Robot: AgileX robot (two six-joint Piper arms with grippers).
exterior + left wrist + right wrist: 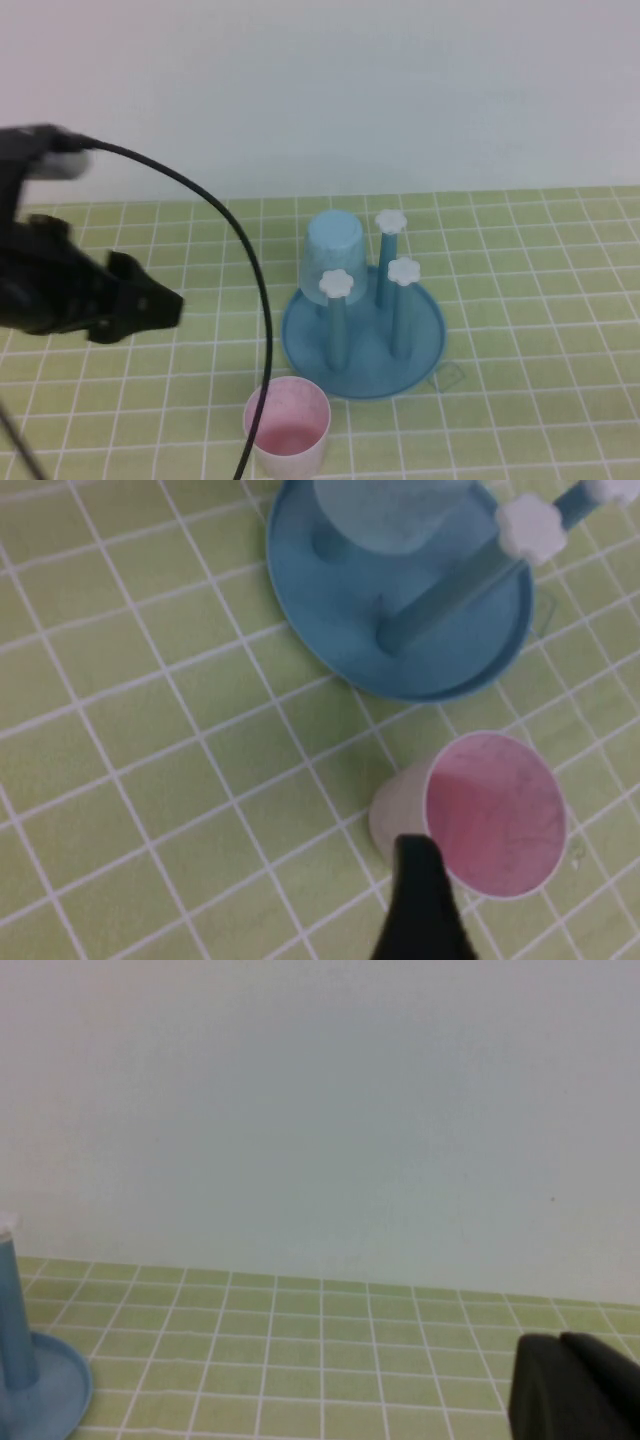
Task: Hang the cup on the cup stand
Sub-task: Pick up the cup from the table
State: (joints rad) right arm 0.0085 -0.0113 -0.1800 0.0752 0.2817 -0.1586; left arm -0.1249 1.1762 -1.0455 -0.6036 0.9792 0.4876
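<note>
High view: cup [288, 425], upright, bottom centre, just beside the cup stand [425, 350] at frame centre. Left gripper [150, 305] at left, empty, opening undeterminable; right gripper [575, 1390] well above the green mat, state undeterminable.

Plain pale grey-white wall [330, 90] fills the upper half of the frame. Green grid-lined table covering [540, 300] occupies the lower half.

Cup [288, 428] just before cup stand [425, 345].

Pink cup [288, 427] upright, mouth up — just beside blue cup stand [425, 340], near its front-left rim.
</note>
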